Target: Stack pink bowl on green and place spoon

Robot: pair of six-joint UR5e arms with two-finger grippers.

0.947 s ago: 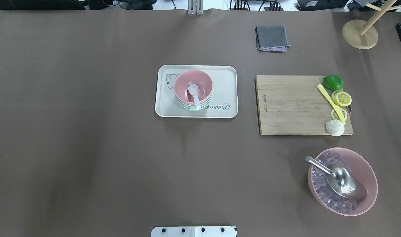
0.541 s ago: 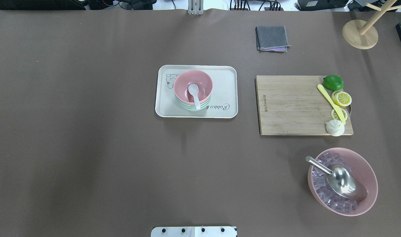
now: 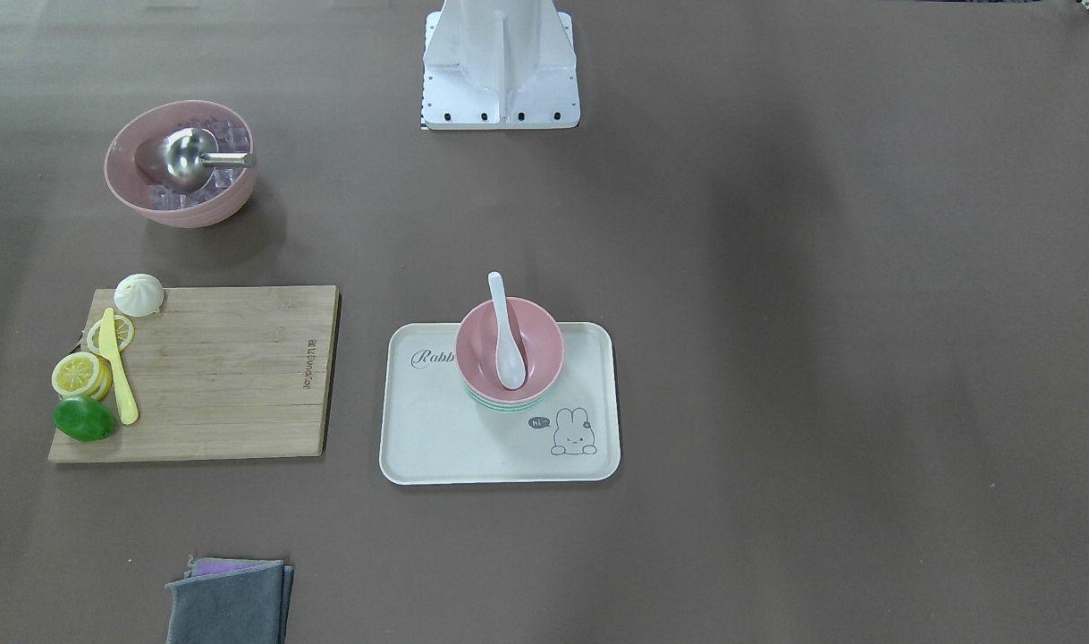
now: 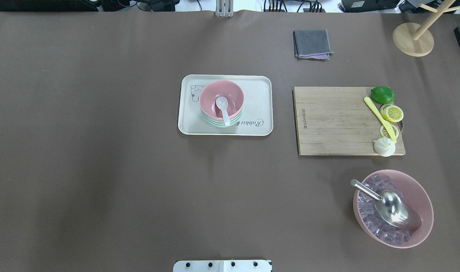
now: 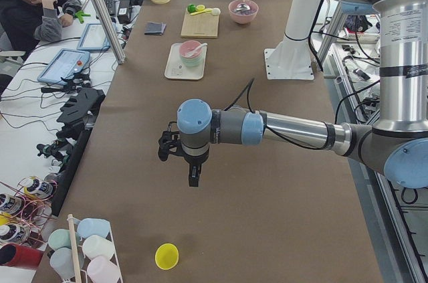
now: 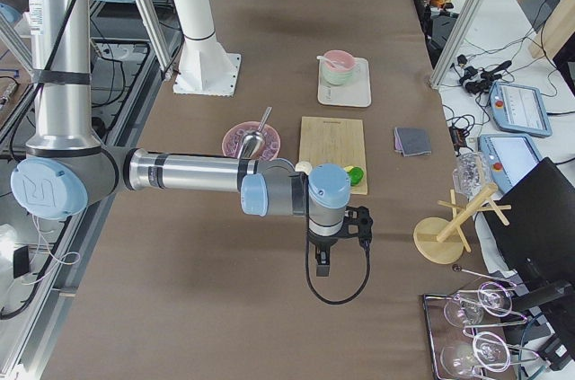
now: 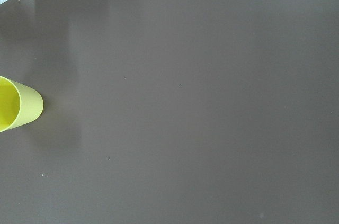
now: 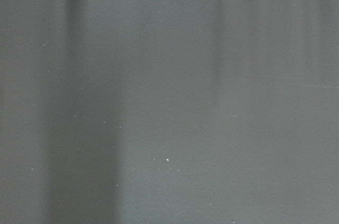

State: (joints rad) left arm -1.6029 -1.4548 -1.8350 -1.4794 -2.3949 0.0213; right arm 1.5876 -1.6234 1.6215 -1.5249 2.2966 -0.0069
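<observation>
Overhead exterior view, working outward from the robot: the white base plate (image 4: pixel 222 265) sits at the near edge of the brown table (image 4: pixel 101 170). Ahead of it on the right stands an ice bowl (image 4: pixel 423 200), pink and wide, filled with clear ice cubes (image 4: pixel 369 223). A metal scoop (image 4: pixel 395 208) lies in it, its handle reaching over the left rim.

Just beyond is a wooden cutting board (image 4: pixel 335 121). Along its right edge sit a white bun (image 4: pixel 384 146), lemon slices (image 4: pixel 392 113) with a yellow knife (image 4: pixel 379 118) laid across them, and a lime (image 4: pixel 382 94) at the far corner.

Level with the board, at the table's middle, lies a cream tray (image 4: pixel 258 94). On it the pink bowl (image 4: pixel 232 92) sits nested in the green bowl (image 4: pixel 216 124), whose rim shows just under it. The white spoon (image 4: pixel 223 109) lies inside the pink bowl, its handle leaning on the near rim and pointing toward the robot.

Farther back are a folded grey cloth (image 4: pixel 312 43) and, at the far right corner, a wooden stand (image 4: pixel 411 39).

Along the table from its left end, the left gripper (image 5: pixel 193 177) hangs pointing down over bare table, well apart from the tray, with a yellow cup (image 5: pixel 166 255) near it. I cannot tell whether its fingers are apart or together. From the right end, the right gripper (image 6: pixel 323 265) hangs the same way past the cutting board, and its fingers cannot be judged either.
</observation>
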